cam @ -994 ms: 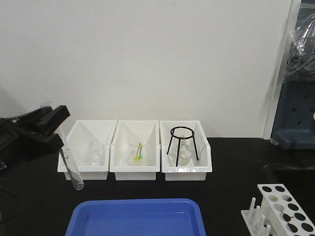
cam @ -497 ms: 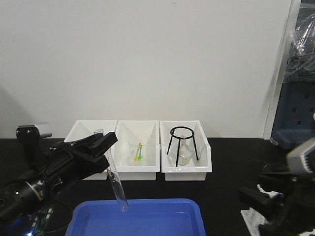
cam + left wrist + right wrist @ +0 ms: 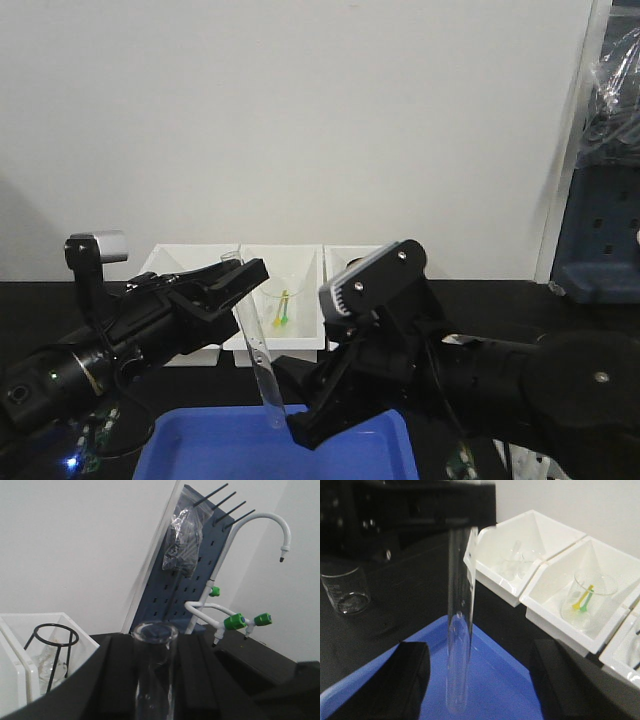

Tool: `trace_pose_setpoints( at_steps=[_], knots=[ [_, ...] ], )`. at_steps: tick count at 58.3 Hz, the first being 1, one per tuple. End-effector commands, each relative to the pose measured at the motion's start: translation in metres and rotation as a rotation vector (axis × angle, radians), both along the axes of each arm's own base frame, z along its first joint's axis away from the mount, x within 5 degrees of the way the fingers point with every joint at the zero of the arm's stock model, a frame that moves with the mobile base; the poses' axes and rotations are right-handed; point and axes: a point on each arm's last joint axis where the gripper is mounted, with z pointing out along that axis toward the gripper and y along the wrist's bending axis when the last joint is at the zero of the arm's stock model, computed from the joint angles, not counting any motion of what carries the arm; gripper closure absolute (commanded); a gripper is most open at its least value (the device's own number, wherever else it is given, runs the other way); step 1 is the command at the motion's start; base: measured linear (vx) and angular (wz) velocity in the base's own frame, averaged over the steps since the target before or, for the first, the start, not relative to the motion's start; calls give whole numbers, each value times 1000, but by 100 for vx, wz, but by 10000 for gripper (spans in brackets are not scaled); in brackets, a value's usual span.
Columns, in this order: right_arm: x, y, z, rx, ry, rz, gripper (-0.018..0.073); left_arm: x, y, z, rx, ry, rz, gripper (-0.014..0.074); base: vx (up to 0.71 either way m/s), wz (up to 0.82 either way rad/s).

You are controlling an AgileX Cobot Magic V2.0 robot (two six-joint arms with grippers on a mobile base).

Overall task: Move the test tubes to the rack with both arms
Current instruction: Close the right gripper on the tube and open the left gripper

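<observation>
- The tube (image 3: 262,360) is hanging tilted over the blue tray (image 3: 190,445), not yet racked.
- The left gripper (image 3: 238,288) is pinching its rim end.
- The right gripper (image 3: 475,685) is straddling its lower end with fingers wide; handover is likely pending, and the rack isn't showing.

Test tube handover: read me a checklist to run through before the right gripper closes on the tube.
1. Left gripper clamped on the test tube near its rim: ok.
2. Right gripper open, with a finger on each side of the tube: ok.
3. Tube upright: not ok, it leans in the front view.
4. Tube bottom clear of the blue tray: cannot tell.
5. Rack free to receive the tube: cannot tell, the right arm hides that corner.
</observation>
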Motion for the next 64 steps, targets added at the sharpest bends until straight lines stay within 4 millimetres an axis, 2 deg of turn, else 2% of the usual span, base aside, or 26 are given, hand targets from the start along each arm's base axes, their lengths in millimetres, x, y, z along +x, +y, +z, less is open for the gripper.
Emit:
trace_pose_setpoints(
  at_steps=[1,14,29,37,54,64],
  knots=[
    [7,5,30,68,-77,-30,30,-8,-1,30,-94,-97,-44,535,0,0],
    [29,33,33,96,-64,9,25,-8,-1,30,-94,-97,-44,535,0,0],
    [38,40,32,101,-60,17,47,-9,-2,29,-77,-102,-52,535,0,0],
    [37,42,30,100,-39,39,122,-11,-5,25,-5,-112,-83,535,0,0],
    [38,42,29,117,-22,27,230,-10,-5,24,3,-106,-78,535,0,0],
    [38,42,29,154,13,9,347,-10,-5,24,3,-106,-78,535,0,0]
  ],
)
